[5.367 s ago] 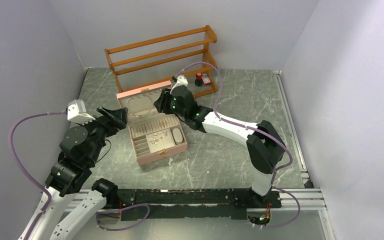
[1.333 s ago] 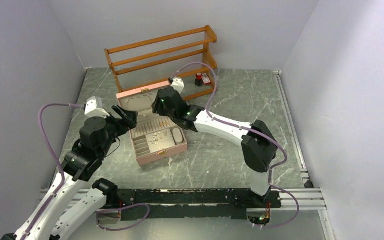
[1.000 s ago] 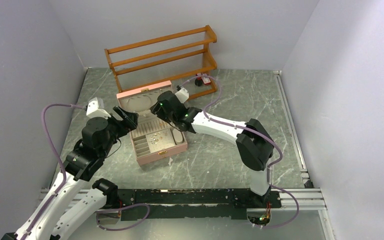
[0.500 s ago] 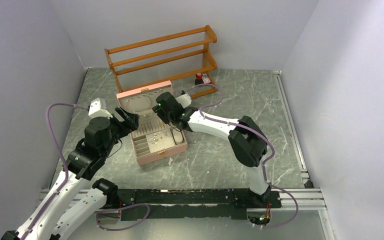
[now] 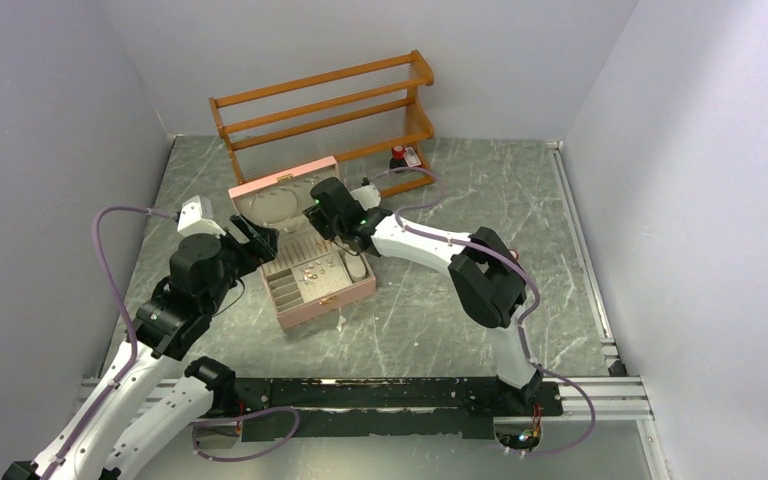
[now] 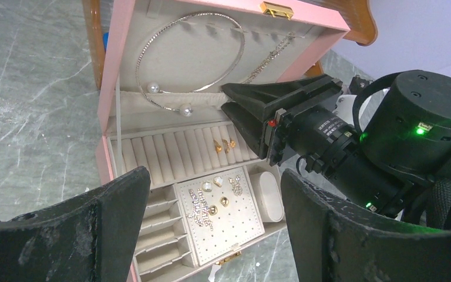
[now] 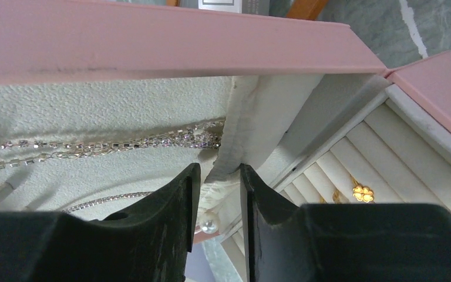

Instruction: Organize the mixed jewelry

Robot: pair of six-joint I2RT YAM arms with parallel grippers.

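The pink box [image 5: 332, 296] stands open on the table. In the left wrist view, small gold and sparkly earrings [image 6: 217, 198] lie on its perforated pad, and two gold pieces [image 6: 224, 145] sit in the ring rolls. A pearl-tipped necklace [image 6: 191, 56] hangs in the lid. My left gripper [image 5: 257, 238] is open and empty just left of the box, and the box shows between its jaws in the left wrist view [image 6: 211, 235]. My right gripper [image 5: 320, 212] is at the lid's right inner edge. Its jaws [image 7: 219, 182] are closing on the cream lid strap [image 7: 252, 126].
A wooden rack [image 5: 325, 110] stands behind the box against the back wall. A small red-capped bottle [image 5: 398, 155] sits at its right end. Grey walls close in on the left and right. My right arm reaches across the table from the right of the box.
My right gripper has moved left and down to the lid's inner edge and is closing on the strap. The lid has tipped back a little. My left gripper has come closer to the box.
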